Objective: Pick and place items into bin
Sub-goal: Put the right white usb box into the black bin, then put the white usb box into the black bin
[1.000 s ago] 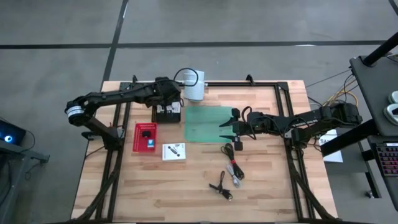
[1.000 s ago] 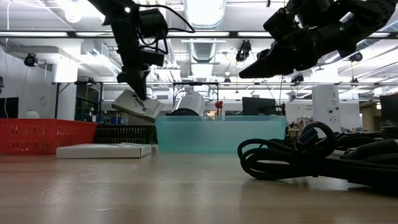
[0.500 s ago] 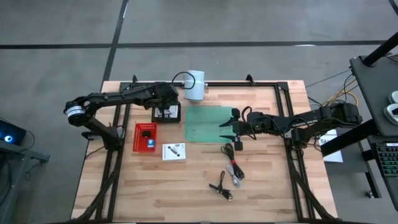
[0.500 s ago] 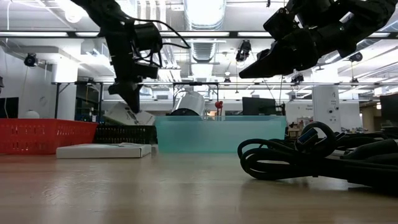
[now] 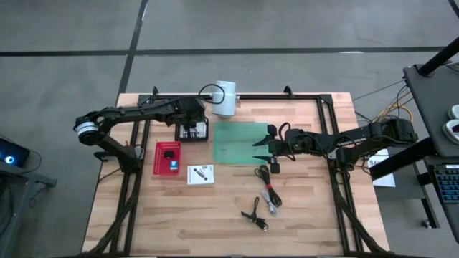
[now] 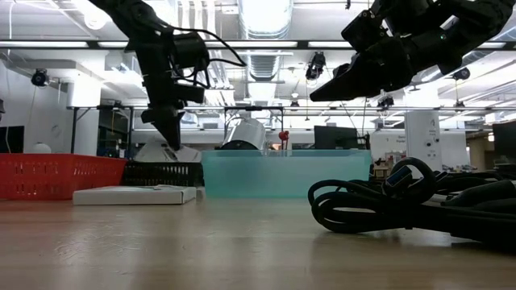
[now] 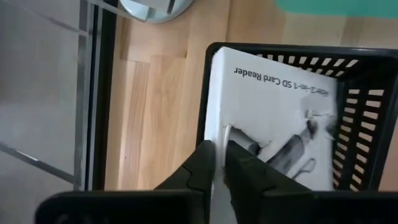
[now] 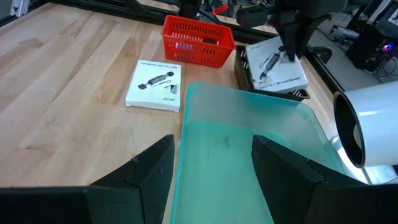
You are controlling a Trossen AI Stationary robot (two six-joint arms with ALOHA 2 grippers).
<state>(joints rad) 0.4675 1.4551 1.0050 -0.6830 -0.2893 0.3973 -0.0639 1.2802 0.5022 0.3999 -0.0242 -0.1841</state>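
Observation:
My left gripper (image 7: 216, 163) stands over the black slotted basket (image 5: 179, 135) at the table's far left and is shut on a white printed card (image 7: 273, 124) marked as an SD card reader. That card lies in the basket. A second white card (image 5: 201, 175) lies flat on the table near the red basket (image 5: 163, 159). My right gripper (image 8: 214, 165) hangs open above the right rim of the green translucent bin (image 5: 237, 142). Thin black cables (image 5: 269, 192) lie on the table nearer than the bin. My left gripper pinches the card's left edge (image 7: 219, 134) between its two fingers, coming from above and pointing down. The card sticks up partly above the black basket's rim, tilted a little in the low view.
A white cylindrical device (image 5: 224, 97) stands at the far edge behind the bin. The red basket (image 8: 198, 40) holds small items. A second small cable (image 5: 254, 213) lies near the front. Bare wood spreads toward the table's near edge. Black frame rails run along both sides.
My left gripper has moved down and slightly toward the table's left edge, staying shut. The card, which hung tilted and lifted above the black basket, now sits lowered into it.

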